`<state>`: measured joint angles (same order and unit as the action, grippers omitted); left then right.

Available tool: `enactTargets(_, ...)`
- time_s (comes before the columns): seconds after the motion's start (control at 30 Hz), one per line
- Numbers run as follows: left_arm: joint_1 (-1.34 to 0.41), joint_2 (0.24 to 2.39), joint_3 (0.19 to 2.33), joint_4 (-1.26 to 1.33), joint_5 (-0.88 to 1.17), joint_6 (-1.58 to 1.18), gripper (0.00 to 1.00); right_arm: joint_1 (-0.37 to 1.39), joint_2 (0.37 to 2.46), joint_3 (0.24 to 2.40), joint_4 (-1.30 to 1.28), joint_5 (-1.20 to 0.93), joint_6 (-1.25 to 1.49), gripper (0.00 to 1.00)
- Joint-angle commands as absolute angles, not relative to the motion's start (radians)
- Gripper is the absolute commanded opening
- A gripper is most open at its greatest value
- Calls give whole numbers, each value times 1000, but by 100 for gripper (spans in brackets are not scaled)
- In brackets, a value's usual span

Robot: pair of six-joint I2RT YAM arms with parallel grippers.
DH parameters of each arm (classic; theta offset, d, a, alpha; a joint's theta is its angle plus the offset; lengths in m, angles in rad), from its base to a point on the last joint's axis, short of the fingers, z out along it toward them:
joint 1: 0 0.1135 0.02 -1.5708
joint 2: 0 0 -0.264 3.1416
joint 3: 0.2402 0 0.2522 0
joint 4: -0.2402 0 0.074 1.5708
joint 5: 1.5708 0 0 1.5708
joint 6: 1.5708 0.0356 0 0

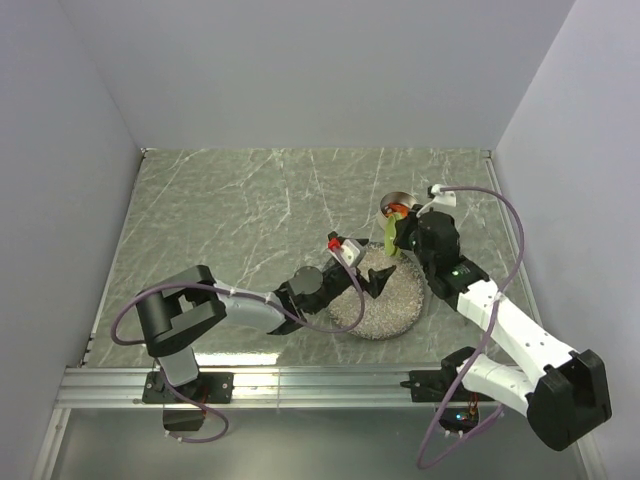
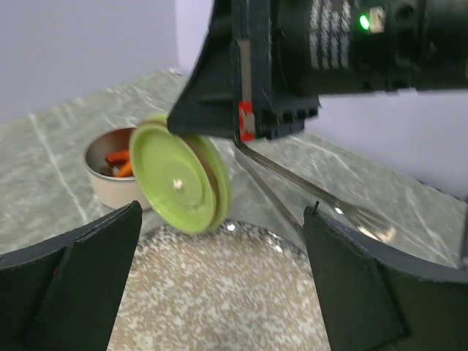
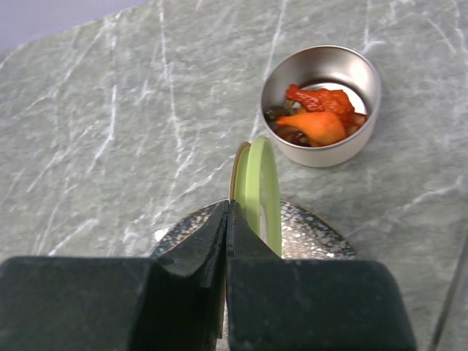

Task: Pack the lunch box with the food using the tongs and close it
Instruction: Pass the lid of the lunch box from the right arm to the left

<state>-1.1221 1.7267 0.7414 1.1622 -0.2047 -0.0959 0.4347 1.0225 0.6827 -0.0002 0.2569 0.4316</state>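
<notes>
The lunch box [image 3: 322, 102] is a small round steel tin standing open on the table beyond the plate, with orange, red and dark food [image 3: 318, 117] inside it. My right gripper [image 3: 228, 208] is shut on the rim of the lime-green lid [image 3: 262, 186] and holds it on edge above the plate's far rim, just short of the tin. In the top view the lid [image 1: 392, 235] hangs beside the lunch box [image 1: 397, 207]. My left gripper [image 2: 223, 219] stands open and empty over the plate. The tongs [image 2: 307, 181] lie on the table to the right of the plate.
The large speckled grey plate [image 1: 385, 310] lies between the two arms, and I see no food on its visible part [image 2: 219, 292]. Grey walls close in the marbled table on three sides. The right arm's cable loops near the right wall.
</notes>
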Motion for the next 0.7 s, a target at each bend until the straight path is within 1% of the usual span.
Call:
enactTargets(0.0,-1140,1750,799,1223,-345,-11,99,474,985,721,74,308,459,0)
enactTargets(0.17,-1169,1813,873,1192,-417,64,99,518,968,732,74,328,460,0)
enactTargets(0.5,-1187,1894,922,1236,-503,138,98,594,888,732,63,354,460,0)
enactTargets(0.6,-1192,1913,945,1241,-531,163,95,615,884,729,60,364,462,0)
enactTargets(0.67,-1192,1924,959,1244,-537,169,89,621,882,726,63,356,463,0)
